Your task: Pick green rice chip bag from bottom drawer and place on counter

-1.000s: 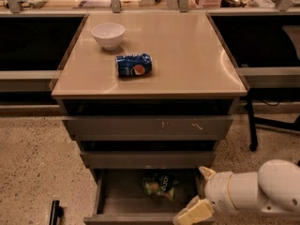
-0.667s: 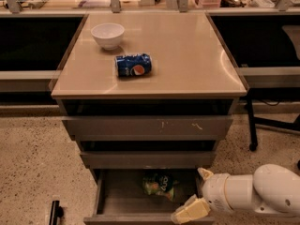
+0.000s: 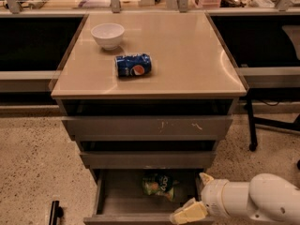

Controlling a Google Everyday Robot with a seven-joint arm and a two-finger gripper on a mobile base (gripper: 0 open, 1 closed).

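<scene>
Change: compared with a second ago, the claw [image 3: 190, 196] sits slightly lower and further left at the open bottom drawer [image 3: 122, 193]; bag, can and bowl lie where they were.
Claw: lower right of the frame, on a white arm coming in from the right edge. Its two yellowish fingers stand apart with nothing between them, one up by the drawer's right wall, the other down over the front rim.
Green rice chip bag [image 3: 159, 185]: lies crumpled inside the bottom drawer, toward the back and near the middle, just left of the claw and not touching it.
Bottom drawer: lowest of three, pulled out, bottom centre of the frame, dark inside.
Top drawer [image 3: 147, 127]: grey front with pale scuff marks.
Middle drawer [image 3: 147, 159]: plain grey front directly beneath it.
Surface [image 3: 192, 55]: glossy tan cabinet top, filling the upper middle of the frame.
Pepsi can [image 3: 133, 65]: blue, on its side, left of the surface's centre.
White bowl [image 3: 108, 34]: upright, upper left of the surface, near the can but apart.
Floor [image 3: 33, 163]: speckled, on both sides of the cabinet.
</scene>
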